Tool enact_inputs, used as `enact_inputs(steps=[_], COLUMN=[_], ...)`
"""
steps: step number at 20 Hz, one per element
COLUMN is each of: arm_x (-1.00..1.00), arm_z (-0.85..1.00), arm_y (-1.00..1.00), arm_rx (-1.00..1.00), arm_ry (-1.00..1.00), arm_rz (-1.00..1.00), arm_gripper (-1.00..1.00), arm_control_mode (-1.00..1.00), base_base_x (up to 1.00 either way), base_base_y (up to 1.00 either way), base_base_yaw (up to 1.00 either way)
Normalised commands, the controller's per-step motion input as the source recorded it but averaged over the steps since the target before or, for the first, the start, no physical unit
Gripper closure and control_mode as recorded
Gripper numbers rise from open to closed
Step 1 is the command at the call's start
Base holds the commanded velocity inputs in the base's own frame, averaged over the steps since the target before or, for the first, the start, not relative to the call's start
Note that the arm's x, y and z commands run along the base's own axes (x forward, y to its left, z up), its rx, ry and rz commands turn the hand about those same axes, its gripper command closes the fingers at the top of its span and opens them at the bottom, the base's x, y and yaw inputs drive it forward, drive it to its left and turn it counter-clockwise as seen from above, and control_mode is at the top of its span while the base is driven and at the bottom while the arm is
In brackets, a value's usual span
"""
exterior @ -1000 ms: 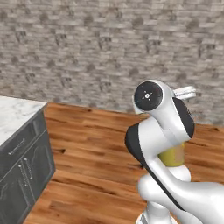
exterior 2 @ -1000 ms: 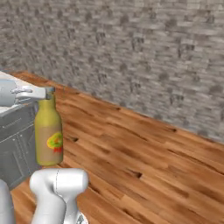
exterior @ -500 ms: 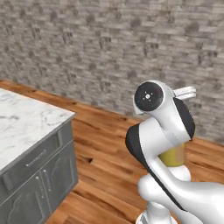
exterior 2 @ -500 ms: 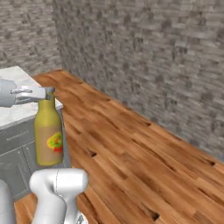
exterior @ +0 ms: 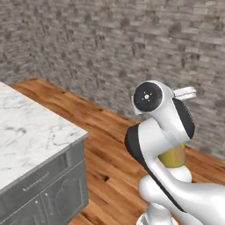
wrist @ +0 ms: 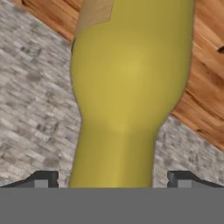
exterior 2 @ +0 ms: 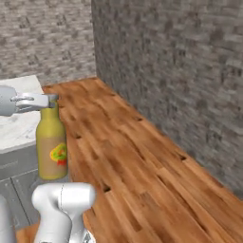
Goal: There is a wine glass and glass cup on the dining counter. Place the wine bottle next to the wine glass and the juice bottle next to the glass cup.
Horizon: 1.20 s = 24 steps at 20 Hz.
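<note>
Yellow juice bottle hangs upright in my gripper, clamped at its neck, so I can carry it toward the dining counter.

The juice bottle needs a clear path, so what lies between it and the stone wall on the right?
In the right base view, bare wooden floor lies between the juice bottle and the stone wall.
</note>
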Motion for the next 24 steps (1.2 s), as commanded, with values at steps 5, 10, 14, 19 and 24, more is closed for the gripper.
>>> enact_inputs(steps=[5, 10, 14, 19, 24], arm_x=[0.00, 0.00, 0.00, 0.00, 0.00], arm_z=[0.00, 0.00, 0.00, 0.00, 0.00], arm_y=[0.00, 0.00, 0.00, 0.00, 0.00], arm_rx=[0.00, 0.00, 0.00, 0.00, 0.00], arm_ry=[0.00, 0.00, 0.00, 0.00, 0.00], arm_rz=[0.00, 0.00, 0.00, 0.00, 0.00], arm_gripper=[1.00, 1.00, 1.00, 1.00, 1.00], arm_control_mode=[1.00, 1.00, 1.00, 1.00, 1.00], base_base_x=[1.00, 1.00, 1.00, 1.00, 0.98], base_base_y=[-0.34, -0.19, -0.28, -0.56, -0.67], base_base_yaw=[0.39, 0.44, 0.44, 0.43, 0.46])
